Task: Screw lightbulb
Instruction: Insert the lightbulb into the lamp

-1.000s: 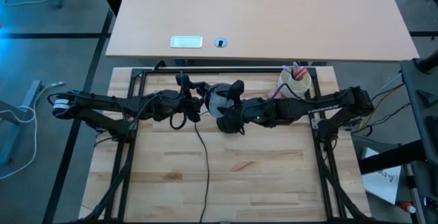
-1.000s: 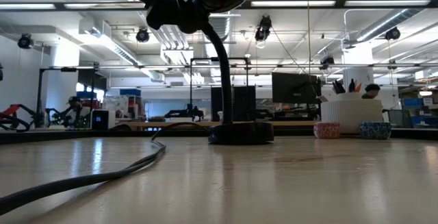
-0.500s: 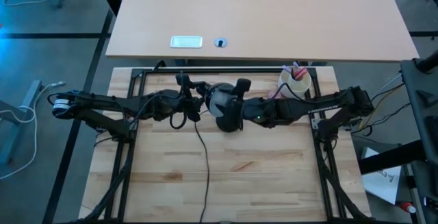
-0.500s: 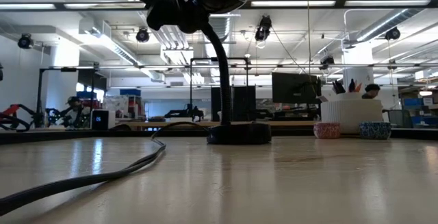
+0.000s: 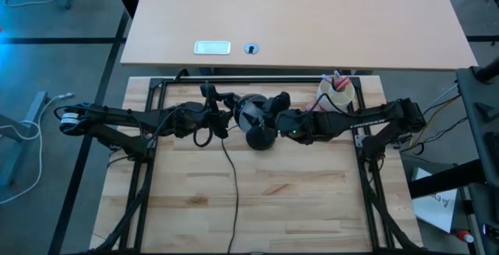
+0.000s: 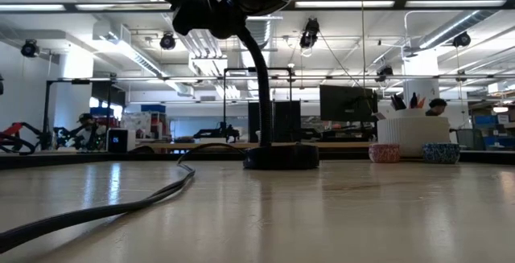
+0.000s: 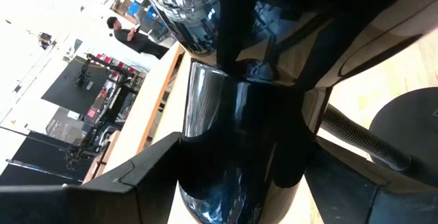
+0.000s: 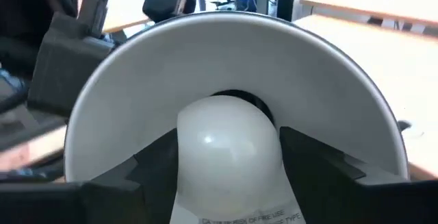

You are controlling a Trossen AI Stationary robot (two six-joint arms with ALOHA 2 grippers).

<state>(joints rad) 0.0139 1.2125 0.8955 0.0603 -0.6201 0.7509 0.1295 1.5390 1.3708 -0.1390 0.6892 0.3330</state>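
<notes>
The screwing step looks under way — at the high view's upper centre the right pincer [image 8: 226, 176] clenches the small matte white globe lightbulb [image 8: 229, 152] inside the lamp's pale round shade [image 8: 233, 53], the left pincer [image 7: 236, 148] grips the lamp's dark head — next, probably another wrist twist.

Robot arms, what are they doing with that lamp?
They are putting a lightbulb into a lamp. The right gripper holds the white bulb between its fingers, with the bulb's far end inside the lamp's shade, at the socket. The left gripper grips the lamp's head from the other side to steady it. The lamp's base sits on the table, its cord trailing toward the front.
</notes>
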